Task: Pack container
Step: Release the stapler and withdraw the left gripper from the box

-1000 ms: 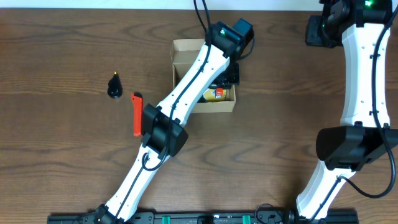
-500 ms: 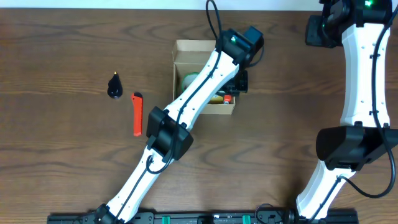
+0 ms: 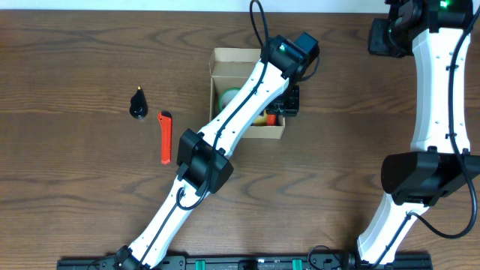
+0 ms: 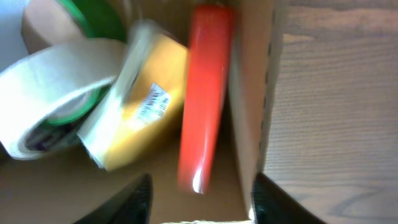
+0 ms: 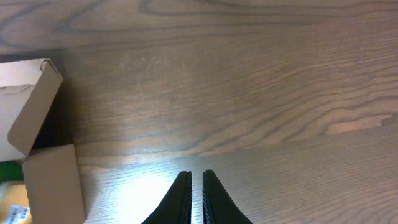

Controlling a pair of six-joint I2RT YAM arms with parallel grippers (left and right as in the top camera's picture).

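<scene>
The container (image 3: 234, 57) is a tan cardboard box, open at the middle of the table, with its flap (image 5: 30, 104) seen at the left of the right wrist view. Inside lie a white tape roll (image 4: 53, 93), a green roll (image 4: 93, 17), a yellow and white block-shaped pack and a red cutter (image 4: 204, 93) against the box wall (image 4: 252, 106). My left gripper (image 4: 202, 208) hangs open over the box's right end (image 3: 285, 101), just above the red cutter, holding nothing. My right gripper (image 5: 195, 186) is shut and empty over bare wood right of the box.
A second red cutter (image 3: 165, 137) and a small black cone-shaped object (image 3: 138, 103) lie on the table left of the box. The left arm (image 3: 240, 105) crosses over the box. The right arm (image 3: 435, 82) stands along the right side.
The left gripper shifted right over the box's right end, then opened and let go of the red cutter, which now lies inside the box. The right arm has not moved.
</scene>
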